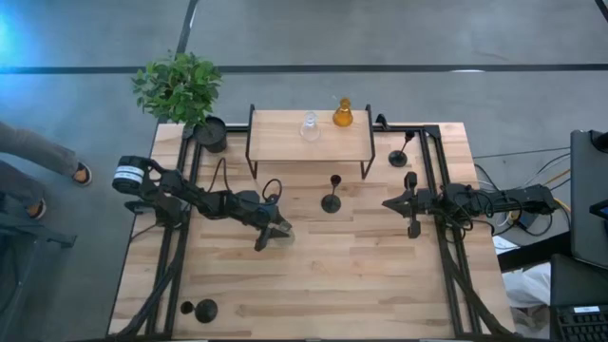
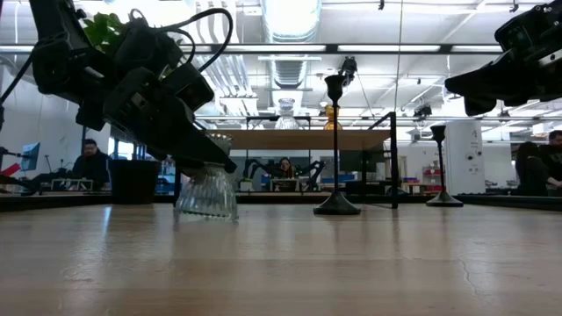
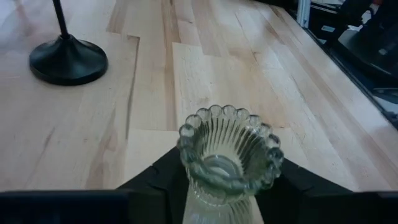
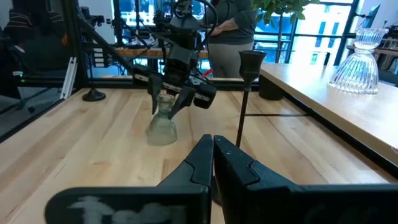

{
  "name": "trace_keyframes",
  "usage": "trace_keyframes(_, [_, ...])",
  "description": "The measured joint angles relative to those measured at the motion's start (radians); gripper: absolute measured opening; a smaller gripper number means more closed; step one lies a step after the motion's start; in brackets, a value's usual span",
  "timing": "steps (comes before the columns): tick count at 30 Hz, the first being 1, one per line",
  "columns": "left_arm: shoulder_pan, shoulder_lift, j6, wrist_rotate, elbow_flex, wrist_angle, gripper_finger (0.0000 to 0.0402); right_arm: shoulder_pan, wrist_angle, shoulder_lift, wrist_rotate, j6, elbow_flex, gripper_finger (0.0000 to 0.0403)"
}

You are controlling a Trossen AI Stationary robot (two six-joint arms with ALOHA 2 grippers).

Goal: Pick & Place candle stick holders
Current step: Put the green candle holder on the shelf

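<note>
My left gripper (image 1: 276,229) is shut on a pale green ribbed glass candle holder (image 2: 207,194) at the table's middle, left of centre; it also shows in the right wrist view (image 4: 162,126). My right gripper (image 1: 412,217) is shut and empty over the table's right side. One slim black holder (image 1: 331,196) stands on its disc base at the centre. Another black holder (image 1: 399,155) stands by the shelf's right leg. A third black holder (image 1: 202,309) is at the near left. A clear glass holder (image 1: 310,126) and an amber one (image 1: 342,114) stand on the raised wooden shelf (image 1: 285,142). My left gripper pinches the glass holder's narrow neck (image 3: 202,194), just under its scalloped rim (image 3: 227,147), between its two fingers (image 3: 155,177). The fingers slant down from the table's left. The holder stands upright, and its wide ribbed base (image 2: 206,211) looks to rest on the table.
A black plant pot (image 1: 211,134) with a leafy plant (image 1: 178,85) stands at the far left corner. The shelf spans the far middle. Black frame rails (image 1: 432,171) run along the table's sides. People sit in the room beyond.
</note>
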Motion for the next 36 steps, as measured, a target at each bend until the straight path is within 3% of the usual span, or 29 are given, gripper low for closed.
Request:
trace_keyframes(14, [0.0,-0.078,-0.08,0.002,0.077,-0.012,0.0145,0.0,0.0,0.0,0.0,-0.01,0.0,0.0008])
trace_keyframes(21, [0.003,-0.219,-0.07,-0.022,0.161,-0.214,0.0138,0.0,0.0,0.0,0.0,-0.009,0.0,0.0008])
trace_keyframes(25, [0.003,-0.31,-0.007,-0.109,0.249,-0.409,0.014,0.0,0.0,0.0,0.0,-0.003,0.0,0.0008])
trace_keyframes(30, [0.02,-0.393,0.107,-0.333,0.38,-0.665,0.0141,0.0,0.0,0.0,0.0,-0.008,0.0,0.0008])
trace_keyframes(36, [0.113,-0.434,0.142,-0.511,0.478,-0.769,0.0141,0.0,0.0,0.0,0.0,0.0,0.0,0.0008])
